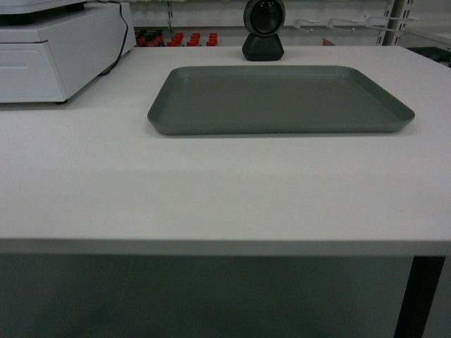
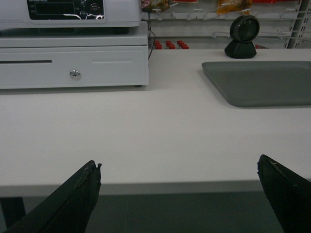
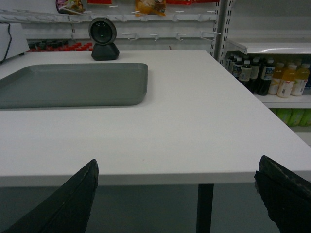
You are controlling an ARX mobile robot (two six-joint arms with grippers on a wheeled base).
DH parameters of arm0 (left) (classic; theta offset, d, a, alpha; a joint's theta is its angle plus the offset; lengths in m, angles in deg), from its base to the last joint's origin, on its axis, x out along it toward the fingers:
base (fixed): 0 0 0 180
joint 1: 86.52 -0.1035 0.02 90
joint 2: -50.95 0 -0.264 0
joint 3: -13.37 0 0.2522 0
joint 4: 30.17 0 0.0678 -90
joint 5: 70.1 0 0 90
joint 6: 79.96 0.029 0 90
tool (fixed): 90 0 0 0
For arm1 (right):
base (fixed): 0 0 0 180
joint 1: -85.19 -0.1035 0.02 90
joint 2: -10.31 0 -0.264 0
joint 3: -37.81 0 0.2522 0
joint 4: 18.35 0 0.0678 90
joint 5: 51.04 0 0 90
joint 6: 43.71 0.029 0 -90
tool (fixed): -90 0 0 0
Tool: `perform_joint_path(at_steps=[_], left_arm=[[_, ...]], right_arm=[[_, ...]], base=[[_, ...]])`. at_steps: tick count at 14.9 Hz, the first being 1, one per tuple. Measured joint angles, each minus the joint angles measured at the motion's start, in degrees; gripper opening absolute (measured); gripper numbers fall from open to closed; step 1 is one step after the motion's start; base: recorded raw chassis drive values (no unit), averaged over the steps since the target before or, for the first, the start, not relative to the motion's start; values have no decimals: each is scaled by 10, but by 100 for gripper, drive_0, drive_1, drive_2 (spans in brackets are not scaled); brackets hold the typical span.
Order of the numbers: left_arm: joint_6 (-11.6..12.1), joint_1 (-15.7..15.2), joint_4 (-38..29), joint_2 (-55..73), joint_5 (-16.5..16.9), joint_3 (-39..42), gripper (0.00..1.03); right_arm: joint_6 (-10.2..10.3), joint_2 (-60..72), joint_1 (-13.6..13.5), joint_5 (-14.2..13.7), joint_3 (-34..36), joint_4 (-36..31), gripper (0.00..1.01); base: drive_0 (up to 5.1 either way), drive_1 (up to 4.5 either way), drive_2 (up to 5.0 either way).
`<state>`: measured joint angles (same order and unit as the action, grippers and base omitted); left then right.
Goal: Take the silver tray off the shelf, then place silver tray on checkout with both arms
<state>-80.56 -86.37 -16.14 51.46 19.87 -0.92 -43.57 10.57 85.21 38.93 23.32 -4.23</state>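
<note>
Tray (image 1: 282, 98) flat on counter (image 1: 211, 190), frame centre. Stiff, slick, likely light: grip your short-side rims. Both grippers (image 2: 180, 194) (image 3: 177, 194) wide open, empty.

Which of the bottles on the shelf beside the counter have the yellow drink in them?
The three bottles toward the right end of the shelf; the ones left of them look dark.

Even, soft overhead light; faint shadows, slightly hazy, no glare.
</note>
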Motion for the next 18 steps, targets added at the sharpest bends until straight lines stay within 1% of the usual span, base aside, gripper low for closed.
perform_joint_path(at_steps=[18], left_arm=[[0,0,-1,0,0,0,98]], right_arm=[[0,0,0,0,0,-1,98]], base=[[-7,-419,405]])
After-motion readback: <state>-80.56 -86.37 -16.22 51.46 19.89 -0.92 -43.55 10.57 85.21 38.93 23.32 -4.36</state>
